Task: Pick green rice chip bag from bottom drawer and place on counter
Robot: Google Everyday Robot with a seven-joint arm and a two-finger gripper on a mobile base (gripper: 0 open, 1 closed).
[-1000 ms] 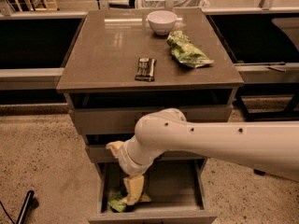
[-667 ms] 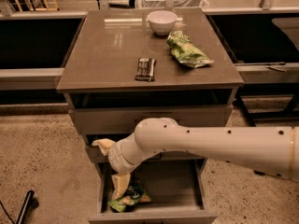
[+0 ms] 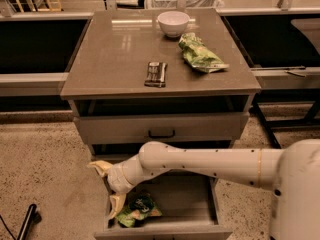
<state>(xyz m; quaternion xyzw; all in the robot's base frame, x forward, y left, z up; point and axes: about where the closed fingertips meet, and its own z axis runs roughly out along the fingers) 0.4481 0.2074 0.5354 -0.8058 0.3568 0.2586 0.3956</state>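
The green rice chip bag [image 3: 137, 209] lies on the base of the open bottom drawer [image 3: 195, 204], at its front left; its dark logo patch faces up. My gripper [image 3: 103, 190] hangs at the drawer's left edge, just left of the bag. Its tan fingers [image 3: 117, 205] are spread apart with nothing between them; the lower one points down beside the bag. My white arm [image 3: 200, 161] reaches in from the right across the drawer. The glossy counter [image 3: 120, 49] tops the cabinet.
On the counter are a white bowl [image 3: 173, 23], a paler green bag [image 3: 200, 56] and a dark flat packet [image 3: 156, 74]. A shut upper drawer with a black handle [image 3: 161, 133] sits above my arm. A black object [image 3: 27, 221] lies on the floor at left.
My gripper has swung left and down, from over the bag to the drawer's left edge. The green bag has stayed in the drawer.
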